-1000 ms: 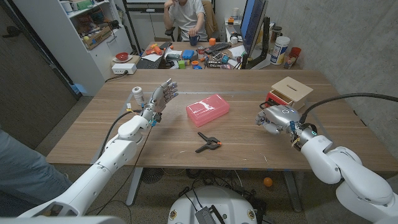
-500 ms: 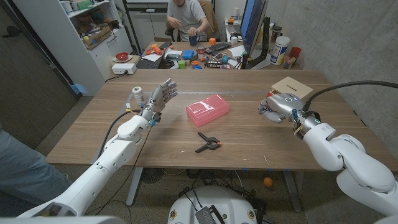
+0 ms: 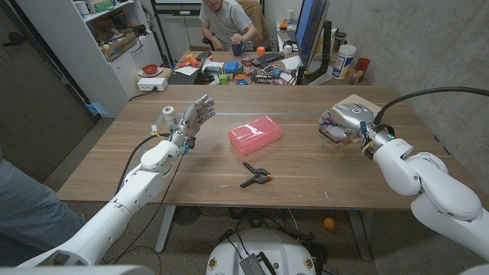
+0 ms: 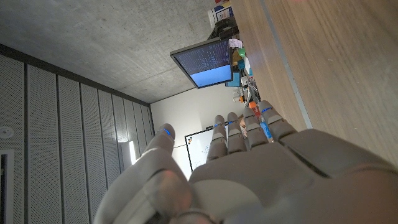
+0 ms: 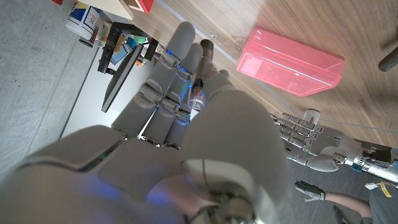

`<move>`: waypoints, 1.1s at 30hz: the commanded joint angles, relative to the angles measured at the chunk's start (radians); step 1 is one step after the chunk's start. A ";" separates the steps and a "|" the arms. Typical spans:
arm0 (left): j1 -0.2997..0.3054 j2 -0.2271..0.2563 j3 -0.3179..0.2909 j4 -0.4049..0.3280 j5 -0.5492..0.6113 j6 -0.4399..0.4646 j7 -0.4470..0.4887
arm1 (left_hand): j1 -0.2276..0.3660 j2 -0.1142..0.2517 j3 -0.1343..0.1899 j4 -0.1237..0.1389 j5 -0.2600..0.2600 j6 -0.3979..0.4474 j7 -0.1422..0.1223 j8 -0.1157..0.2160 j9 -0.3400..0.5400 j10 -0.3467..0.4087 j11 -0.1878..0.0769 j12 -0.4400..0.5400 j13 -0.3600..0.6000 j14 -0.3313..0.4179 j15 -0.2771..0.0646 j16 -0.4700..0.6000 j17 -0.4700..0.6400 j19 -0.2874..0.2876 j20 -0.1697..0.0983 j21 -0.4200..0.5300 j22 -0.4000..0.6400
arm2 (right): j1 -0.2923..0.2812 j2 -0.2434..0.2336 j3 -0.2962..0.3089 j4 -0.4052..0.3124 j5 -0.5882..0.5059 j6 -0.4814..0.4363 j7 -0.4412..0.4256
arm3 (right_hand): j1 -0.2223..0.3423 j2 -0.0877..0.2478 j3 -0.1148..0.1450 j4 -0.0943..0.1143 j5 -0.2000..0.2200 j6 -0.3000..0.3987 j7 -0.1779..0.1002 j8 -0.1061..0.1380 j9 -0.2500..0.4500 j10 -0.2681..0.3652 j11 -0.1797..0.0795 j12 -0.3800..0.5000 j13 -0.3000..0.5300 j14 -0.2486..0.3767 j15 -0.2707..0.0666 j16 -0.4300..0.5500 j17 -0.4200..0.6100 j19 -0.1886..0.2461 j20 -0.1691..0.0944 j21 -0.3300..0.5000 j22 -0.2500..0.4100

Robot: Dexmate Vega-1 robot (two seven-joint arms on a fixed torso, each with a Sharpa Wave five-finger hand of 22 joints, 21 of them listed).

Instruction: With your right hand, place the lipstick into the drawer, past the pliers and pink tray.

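My right hand [image 3: 345,122] is curled around the lipstick [image 5: 200,79], whose dark tip pokes out between the fingers in the right wrist view. The hand hovers at the right rear of the table, just in front of the small wooden drawer box [image 3: 367,101] and covering most of it. The box's red drawer [image 5: 140,5] shows past the fingertips. The pink tray [image 3: 255,135] lies at the table's middle, with the black pliers [image 3: 257,176] nearer to me. My left hand [image 3: 195,118] is raised at the left, fingers spread and holding nothing.
A small white bottle [image 3: 169,116] stands just beside my left hand. Behind the table are a cluttered desk [image 3: 229,72], a monitor [image 3: 309,30] and a seated person [image 3: 225,19]. Another person's leg [image 3: 23,202] is at the left edge.
My right hand has moved away from me and slightly right, rising toward the drawer box and now covering it. The left hand, tray and pliers have stayed put.
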 commanded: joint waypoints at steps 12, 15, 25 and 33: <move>0.034 0.026 -0.021 -0.041 -0.002 0.002 0.036 | -0.008 0.000 0.004 -0.006 0.004 0.001 -0.006 0.000 0.003 0.000 -0.002 0.003 0.002 -0.006 0.000 0.003 0.003 0.002 0.002 -0.004 0.003 | 0.156 -0.017 -0.060 0.083 0.062 0.002 0.009 | 0.001 0.010 -0.002 0.003 0.003 0.011 -0.003 0.002 0.003 0.134 -0.089 0.001 0.003 0.036 -0.062 -0.007 0.011 0.006 -0.016 0.024 0.004; 0.039 0.029 -0.022 -0.045 -0.003 0.001 0.039 | -0.009 0.000 0.004 -0.007 0.004 0.001 -0.006 0.000 0.003 0.001 -0.004 0.003 0.002 -0.006 0.000 0.003 0.002 0.002 0.002 -0.004 0.003 | 0.169 -0.018 -0.067 0.091 0.064 -0.007 0.004 | 0.002 0.009 -0.002 0.002 0.003 0.014 -0.004 0.004 0.003 0.137 -0.090 0.001 0.003 0.039 -0.063 -0.008 0.013 0.007 -0.016 0.028 0.004; 0.053 0.035 -0.025 -0.058 -0.004 -0.001 0.049 | -0.010 0.001 0.004 -0.008 0.004 0.000 -0.006 0.000 0.003 -0.001 -0.002 0.003 0.001 -0.006 0.000 0.003 0.002 0.003 0.002 -0.006 0.003 | 0.221 -0.027 -0.086 0.122 0.087 -0.031 0.004 | 0.000 0.009 -0.003 0.001 0.003 0.017 -0.003 0.004 0.003 0.141 -0.085 0.000 0.002 0.048 -0.063 -0.013 0.019 0.009 -0.017 0.039 0.003; 0.064 0.038 -0.027 -0.065 -0.005 -0.003 0.057 | -0.011 0.001 0.004 -0.010 0.004 0.001 -0.005 0.000 0.003 0.000 -0.002 0.003 0.000 -0.006 0.000 0.003 0.002 0.003 0.002 -0.008 0.003 | 0.258 -0.036 -0.104 0.151 0.107 -0.053 0.007 | 0.000 0.007 -0.004 0.000 0.003 0.016 -0.005 0.003 0.002 0.138 -0.092 -0.003 0.003 0.053 -0.063 -0.016 0.022 0.007 -0.017 0.045 0.003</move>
